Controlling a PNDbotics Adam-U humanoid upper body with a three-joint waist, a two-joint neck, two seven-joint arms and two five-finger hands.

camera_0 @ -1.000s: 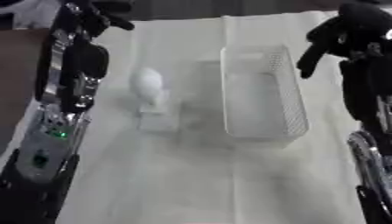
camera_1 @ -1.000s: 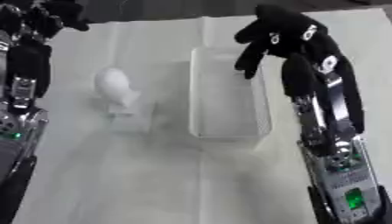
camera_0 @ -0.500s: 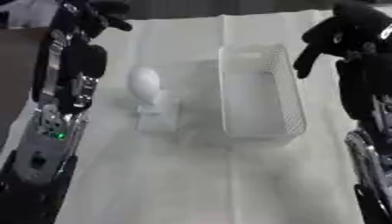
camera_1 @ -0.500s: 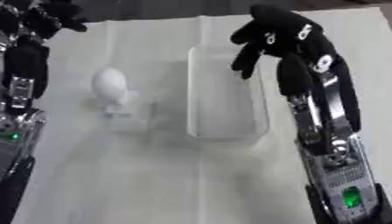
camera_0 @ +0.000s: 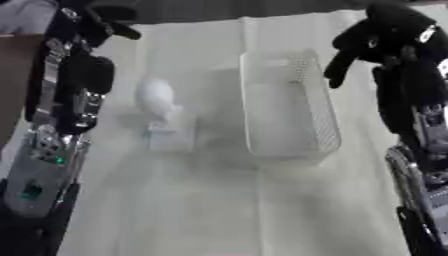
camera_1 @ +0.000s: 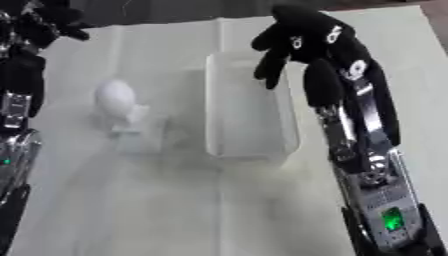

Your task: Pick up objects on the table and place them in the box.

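White obj unmoved, right hand still over box

Right robot hand: black all over, small white markings.
Right forearm: silver links, black casing, green light glowing.
Left arm: black and silver, green light.
Left robot hand: black.

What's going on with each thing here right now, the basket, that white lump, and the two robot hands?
Box: upright on the table, nothing visible inside.
White object: on the table left of the box, untouched.
Left robot hand: raised at the far left, holding nothing.
Right robot hand: above the box's far end, fingers hanging relaxed, holding nothing.
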